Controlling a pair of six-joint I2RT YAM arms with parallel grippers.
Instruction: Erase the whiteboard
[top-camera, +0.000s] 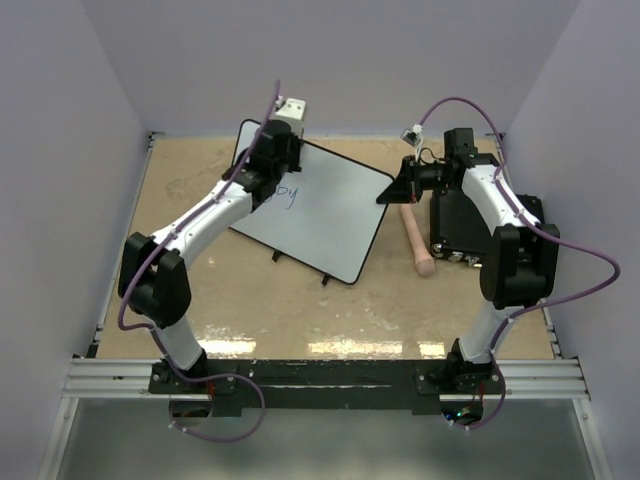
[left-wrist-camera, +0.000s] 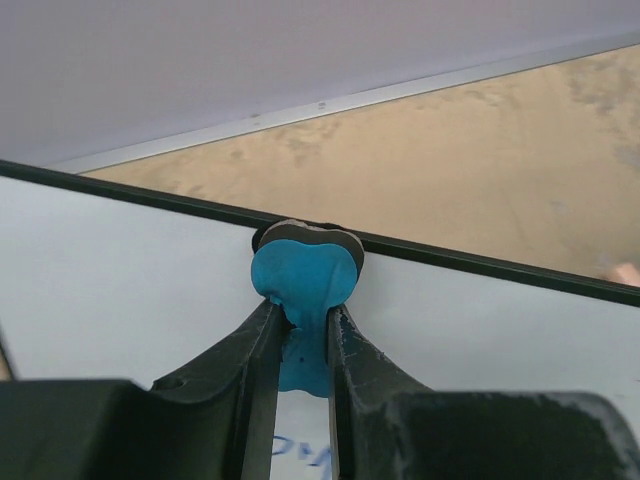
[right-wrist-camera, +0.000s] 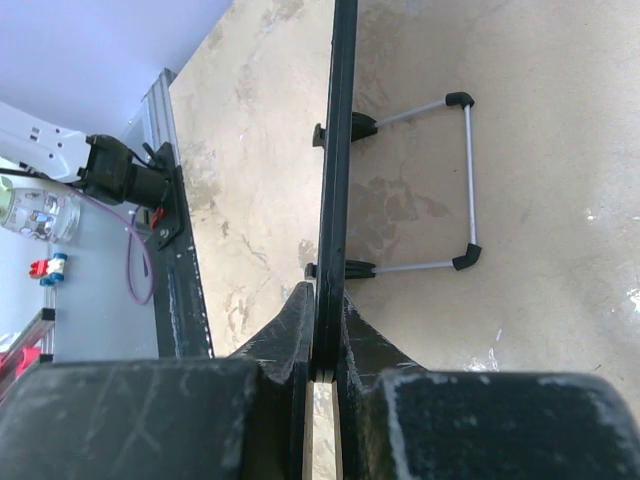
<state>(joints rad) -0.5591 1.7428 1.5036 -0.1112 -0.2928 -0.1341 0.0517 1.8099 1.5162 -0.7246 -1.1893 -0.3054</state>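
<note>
The whiteboard lies tilted in the middle of the table, with blue handwriting near its far left. My left gripper is over that far-left part, shut on a blue eraser. The eraser's head is at the black rim. Some blue writing shows under the fingers. My right gripper is shut on the board's edge, seen edge-on, at the right corner. The board's wire stand sticks out beside it.
A black rectangular box sits under the right arm at the right. A pinkish wooden handle lies between that box and the board. Pale walls close in the table on three sides, and a metal rail runs along the near edge.
</note>
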